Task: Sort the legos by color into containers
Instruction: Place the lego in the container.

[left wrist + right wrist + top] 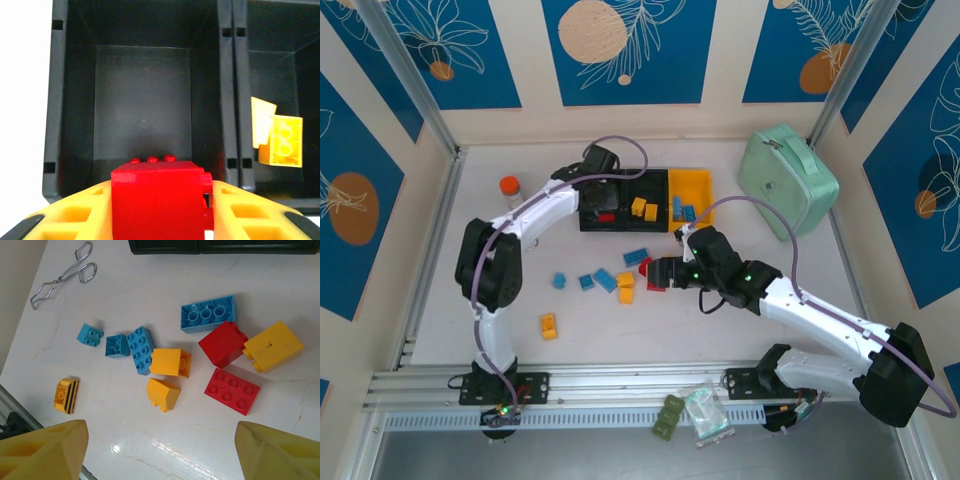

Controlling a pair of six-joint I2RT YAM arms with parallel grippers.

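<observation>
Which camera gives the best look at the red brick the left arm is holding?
Left wrist: the red brick sits close up between the yellow fingers, studs visible, over the black bin. Top external gives a small red patch under the left arm. Right wrist faces other bricks.

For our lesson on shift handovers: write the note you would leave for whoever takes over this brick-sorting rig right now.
Left end effector: shut on a red brick, above the left black bin, whose visible floor is bare.
Right end effector: open, above the loose bricks.
Done: yellow bricks in the middle black bin; blue bricks in the yellow bin.
Left: drop the red brick; sort ten loose bricks on the table: four blue, four yellow, two red.
</observation>
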